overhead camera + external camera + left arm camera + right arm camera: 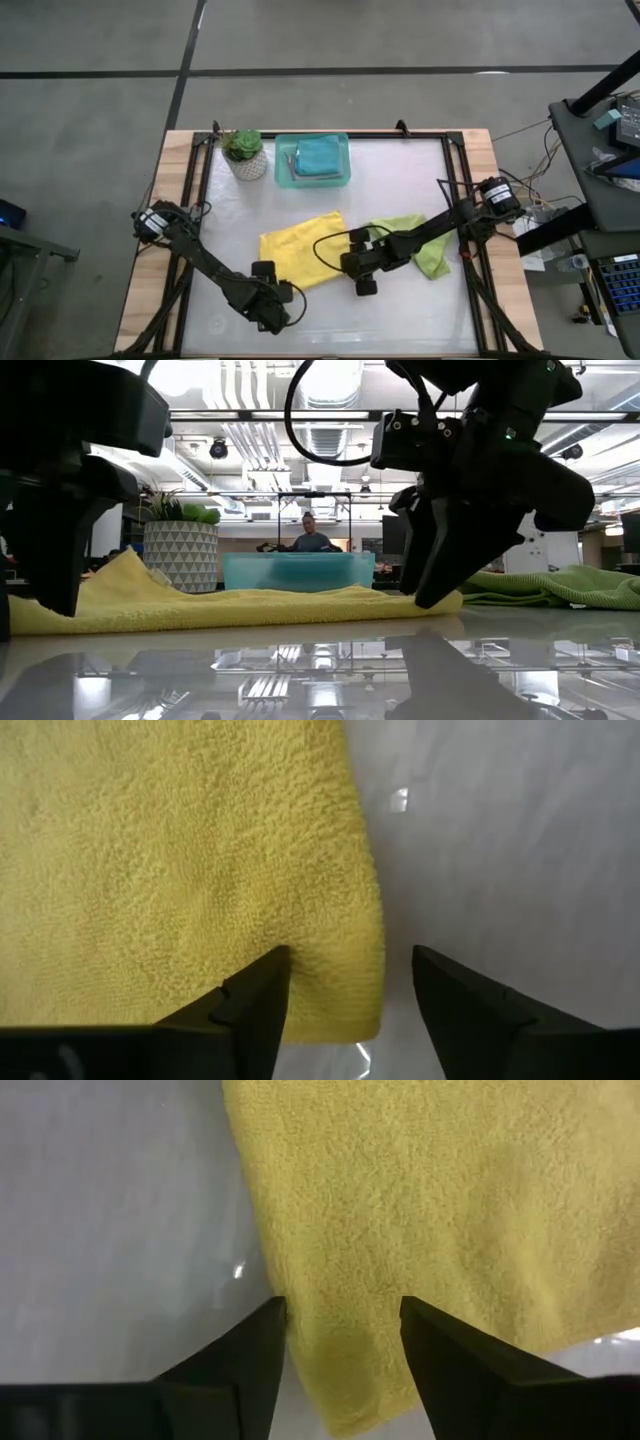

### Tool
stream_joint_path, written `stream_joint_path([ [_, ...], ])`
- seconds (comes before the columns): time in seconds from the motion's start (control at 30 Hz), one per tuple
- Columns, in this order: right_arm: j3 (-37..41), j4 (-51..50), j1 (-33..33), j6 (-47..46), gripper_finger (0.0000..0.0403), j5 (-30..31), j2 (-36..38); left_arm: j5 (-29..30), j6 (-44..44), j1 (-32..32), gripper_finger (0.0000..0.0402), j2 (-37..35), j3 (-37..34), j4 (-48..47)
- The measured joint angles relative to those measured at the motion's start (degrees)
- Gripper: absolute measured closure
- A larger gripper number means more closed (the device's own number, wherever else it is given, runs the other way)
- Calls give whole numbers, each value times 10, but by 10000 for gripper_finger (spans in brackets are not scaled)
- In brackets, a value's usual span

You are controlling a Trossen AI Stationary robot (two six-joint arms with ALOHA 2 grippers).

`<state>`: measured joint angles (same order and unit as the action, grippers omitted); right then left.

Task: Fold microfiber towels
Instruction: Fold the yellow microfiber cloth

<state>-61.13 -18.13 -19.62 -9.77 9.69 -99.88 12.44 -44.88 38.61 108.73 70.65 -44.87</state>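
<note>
A yellow microfiber towel (300,252) lies spread flat in the middle of the table. My left gripper (285,308) hangs open just above its near-left corner (360,1010), pointing down. One finger is over the cloth and the other over bare table. My right gripper (362,280) hangs open over the towel's near-right corner (350,1400), straddling the edge in the same way. A lime green towel (415,245) lies crumpled to the right. A teal-blue towel (320,155) lies in the teal tray (283,165).
A potted plant (243,152) stands at the far left beside the tray. Bare white table lies along the near edge (330,330). A dark frame (455,200) runs along the table's sides. In the low view a person (310,538) is in the room behind.
</note>
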Motion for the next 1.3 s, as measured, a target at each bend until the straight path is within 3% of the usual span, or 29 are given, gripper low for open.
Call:
stream_joint_path([
  [0.27, 17, 13, -1, -1, 265, -1, -12, -2, 6, 1, 287, 1, 0, 3],
  [0.5, 18, 20, -2, 10, 366, -8, -19, 0, 35, 0, 391, 1, -1, 3],
  [0.57, 19, 20, -5, 20, 386, -11, -15, -2, 38, 0, 394, -2, 0, 5],
  [0.73, 7, -32, -15, 34, 393, -15, 8, -32, 66, 2, 392, -22, 16, 12],
  [1.0, -38, -115, -46, 24, 394, -98, 45, -95, 78, 7, 400, -58, 32, 52],
  [1.3, -82, -146, -63, 33, 394, -96, 48, -109, 92, 15, 400, -72, 26, 66],
])
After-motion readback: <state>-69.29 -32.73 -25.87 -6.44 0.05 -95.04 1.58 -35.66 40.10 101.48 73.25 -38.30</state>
